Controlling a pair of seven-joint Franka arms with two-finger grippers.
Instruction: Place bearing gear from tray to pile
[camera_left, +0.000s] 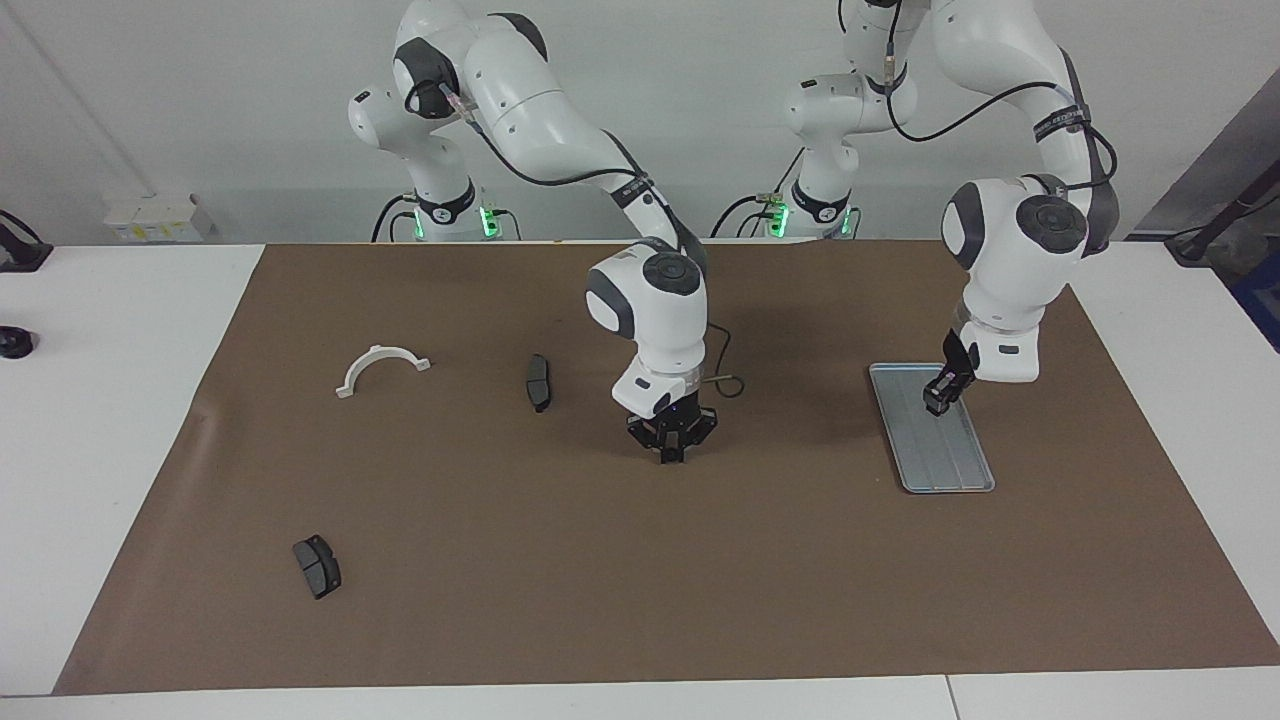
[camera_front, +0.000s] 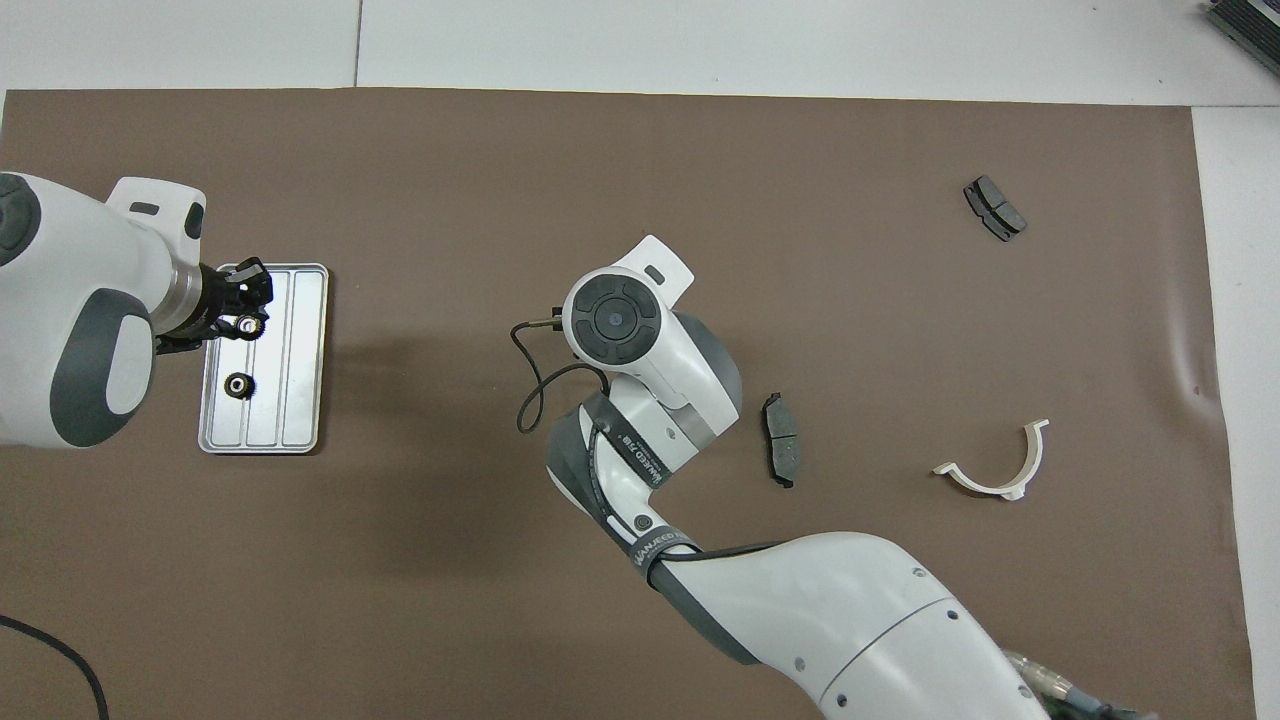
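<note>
While the brown mat (camera_left: 640, 560) covers most of the counter (camera_left: 100, 400), the right gripper (camera_left: 671, 452) hangs over its middle, fingers (camera_left: 668, 455) pinched on something small. At the left arm's end lies the tray (camera_front: 300, 350); the left gripper (camera_front: 240, 312) hovers low over it, fingers clamped on a bearing gear (camera_front: 244, 324). A second gear (camera_front: 238, 385) rests in the tray. Toward the right arm's end lie a white half-ring bracket (camera_left: 380, 366) and two brake pads (camera_left: 538, 382) (camera_left: 317, 566).
</note>
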